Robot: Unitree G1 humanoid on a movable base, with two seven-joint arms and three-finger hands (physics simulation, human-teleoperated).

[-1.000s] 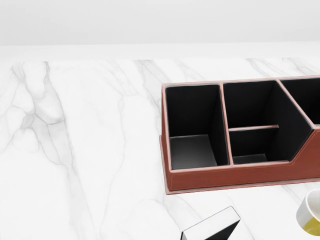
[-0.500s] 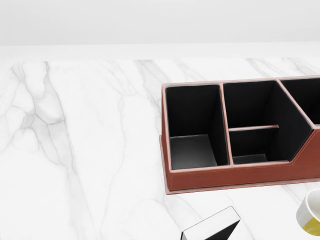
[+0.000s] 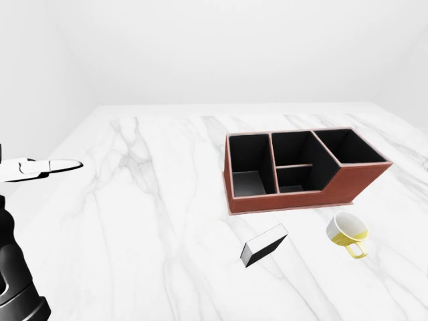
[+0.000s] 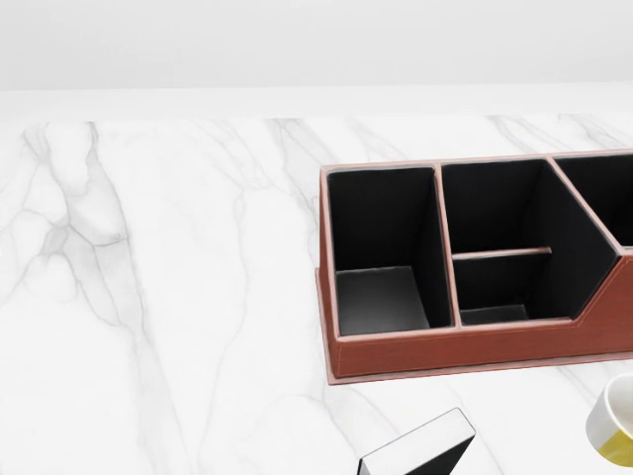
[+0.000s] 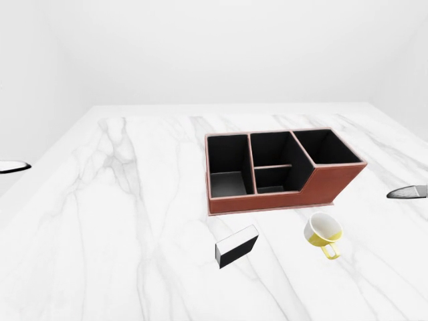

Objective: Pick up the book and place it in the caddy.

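My left hand (image 3: 41,168) hangs out at the left edge of the left-eye view, fingers stretched flat and holding nothing. Of my right hand (image 5: 408,192) only a grey sliver shows at the right edge of the right-eye view, so I cannot tell whether it is spread or clenched. The book (image 3: 263,244) stands on its edge on the marble table (image 3: 147,221), well off to the right of my left hand and nearer to me than the caddy (image 3: 304,167), which stands just beyond it with all its black compartments empty. A white and yellow cup (image 3: 348,231) sits upright near the book, on the side toward my right hand.

The risks, as I judge them: the book stands on its edge, so my fingers may tip it over or push it along the smooth marble instead of closing on its covers. If I come in from the right, my forearm could knock the cup and tip it over. The caddy's compartments look narrow against the book's length, so a tilted approach could catch a divider or leave the book jammed across the rim.

The head view shows the caddy's dividers and floors close up, but crops the book at the bottom edge and shows neither hand. The eye views show book, cup and caddy whole, and the left one catches one hand, the right one parts of both.
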